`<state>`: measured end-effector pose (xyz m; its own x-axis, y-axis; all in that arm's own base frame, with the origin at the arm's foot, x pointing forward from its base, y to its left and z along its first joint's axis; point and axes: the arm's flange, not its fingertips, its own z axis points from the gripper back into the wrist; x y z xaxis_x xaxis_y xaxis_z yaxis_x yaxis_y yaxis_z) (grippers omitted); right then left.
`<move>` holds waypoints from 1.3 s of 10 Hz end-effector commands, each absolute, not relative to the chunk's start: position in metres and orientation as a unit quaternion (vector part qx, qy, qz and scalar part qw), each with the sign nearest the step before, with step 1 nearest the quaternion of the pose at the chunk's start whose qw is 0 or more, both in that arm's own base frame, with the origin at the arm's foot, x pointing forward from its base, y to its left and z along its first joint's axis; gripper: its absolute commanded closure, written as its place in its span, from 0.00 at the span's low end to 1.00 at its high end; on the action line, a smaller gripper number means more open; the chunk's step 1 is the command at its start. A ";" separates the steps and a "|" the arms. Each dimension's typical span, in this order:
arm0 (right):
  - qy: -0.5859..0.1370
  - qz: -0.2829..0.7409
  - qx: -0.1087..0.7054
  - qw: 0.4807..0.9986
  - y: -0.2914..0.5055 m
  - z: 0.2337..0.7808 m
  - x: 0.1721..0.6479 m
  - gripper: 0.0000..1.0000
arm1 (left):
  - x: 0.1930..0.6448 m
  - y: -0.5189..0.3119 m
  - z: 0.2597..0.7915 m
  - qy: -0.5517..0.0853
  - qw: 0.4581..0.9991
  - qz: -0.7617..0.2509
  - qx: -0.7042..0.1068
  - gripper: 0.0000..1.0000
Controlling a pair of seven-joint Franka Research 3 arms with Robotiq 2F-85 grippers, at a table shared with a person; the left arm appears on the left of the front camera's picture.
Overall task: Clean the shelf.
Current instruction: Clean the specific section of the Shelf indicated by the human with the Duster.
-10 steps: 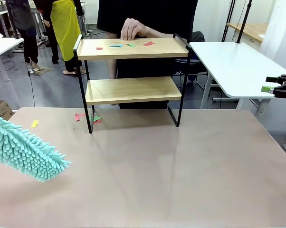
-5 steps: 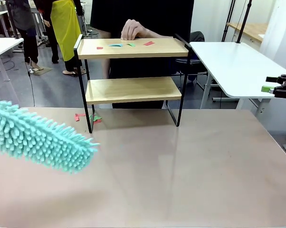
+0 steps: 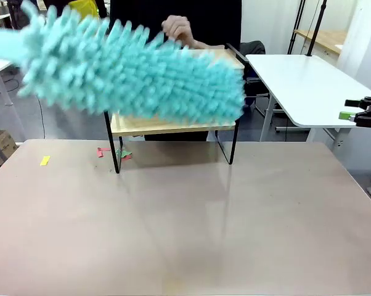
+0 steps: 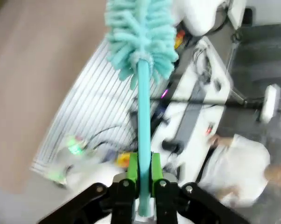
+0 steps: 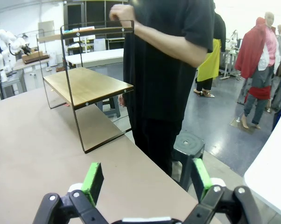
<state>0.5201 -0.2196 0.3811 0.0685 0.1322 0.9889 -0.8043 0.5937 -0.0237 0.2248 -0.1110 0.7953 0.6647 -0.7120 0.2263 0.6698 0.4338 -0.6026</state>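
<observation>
Tan worktop [image 3: 204,228] spread across the foreground. Above it, toward 11 o'clock in the front view, a blurred teal duster [image 3: 136,68] hung in the air, its shaggy head crossing in front of the upper tier of the shelf [image 3: 173,127]. In the left wrist view the left hand [image 4: 141,168] was clamped on the duster's handle [image 4: 143,112], green pads pressed to both sides. The right hand [image 3: 363,113] hovered at 3 o'clock, jaws spread wide and empty. The shelf stood at the worktop's far edge, near 12 o'clock, its lower board showing beneath the duster. Red and green paper scraps [image 3: 114,153] lay by its left front leg, and a yellow scrap [image 3: 44,160] lay farther toward 9 o'clock. Behind the shelf stood a person [image 3: 191,15] in dark clothes, one arm raised.
</observation>
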 end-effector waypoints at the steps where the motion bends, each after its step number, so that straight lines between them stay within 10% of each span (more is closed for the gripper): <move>1: -0.582 0.344 0.283 0.681 -0.217 0.387 0.521 0.00 | 0.206 -0.165 0.831 -0.059 0.894 -0.245 -0.370 0.87; 5: -0.582 0.344 0.283 0.681 -0.217 0.387 0.521 0.00 | 0.243 -0.276 0.866 -0.137 0.933 0.005 -0.332 0.87; 9: -0.582 0.344 0.283 0.681 -0.217 0.387 0.521 0.00 | 0.289 -0.367 0.866 -0.141 0.966 -0.011 -0.215 0.87; 10: -0.582 0.344 0.283 0.681 -0.217 0.387 0.521 0.00 | 0.270 -0.335 0.853 -0.177 0.932 0.025 -0.316 0.87; 13: -0.582 0.344 0.283 0.681 -0.217 0.387 0.521 0.00 | 0.284 -0.355 0.848 -0.166 0.943 0.009 -0.288 0.87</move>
<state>0.5199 -0.2193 0.3811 0.0682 0.1318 0.9889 -0.8047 0.5933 -0.0236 0.2803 -0.3462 0.8565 0.9445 0.1147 0.3079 0.0849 0.8201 -0.5659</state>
